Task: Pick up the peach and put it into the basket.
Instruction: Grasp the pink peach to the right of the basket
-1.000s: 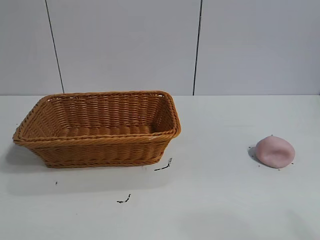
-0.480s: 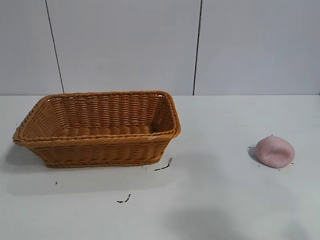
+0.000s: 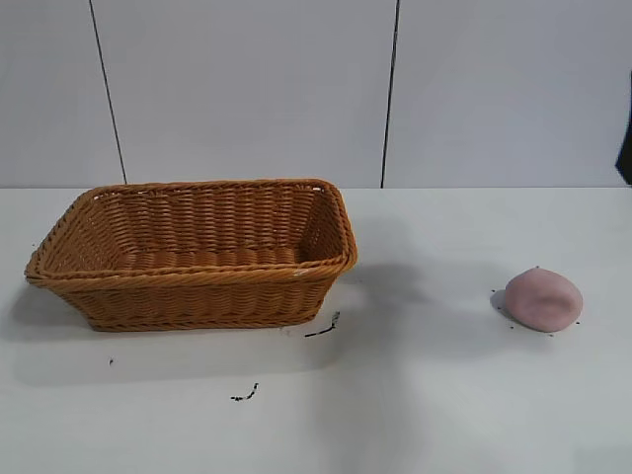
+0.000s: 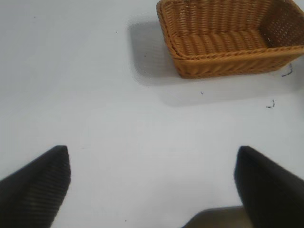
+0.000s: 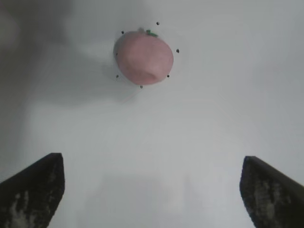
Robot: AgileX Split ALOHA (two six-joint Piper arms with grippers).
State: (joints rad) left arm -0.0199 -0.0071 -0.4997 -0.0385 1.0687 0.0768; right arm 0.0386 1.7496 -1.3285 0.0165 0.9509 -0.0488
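Observation:
The peach (image 3: 542, 300), a small dusty-pink dome, lies on the white table at the right. The orange-brown wicker basket (image 3: 197, 281) stands at the left and is empty. In the right wrist view my right gripper (image 5: 152, 164) is open and empty, above the table, with the peach (image 5: 144, 58) ahead of its fingertips and apart from them. A dark bit of the right arm (image 3: 626, 138) shows at the right edge of the exterior view. In the left wrist view my left gripper (image 4: 152, 156) is open and empty, far from the basket (image 4: 223, 66).
Small dark specks (image 3: 324, 328) lie on the table in front of the basket, and more (image 3: 245, 394) nearer the front. A broad shadow (image 3: 395, 286) falls on the table between basket and peach. A grey panelled wall stands behind.
A dark part of the right arm has come into the exterior view at its right edge. The shadow on the table has moved from the front toward the middle and grown.

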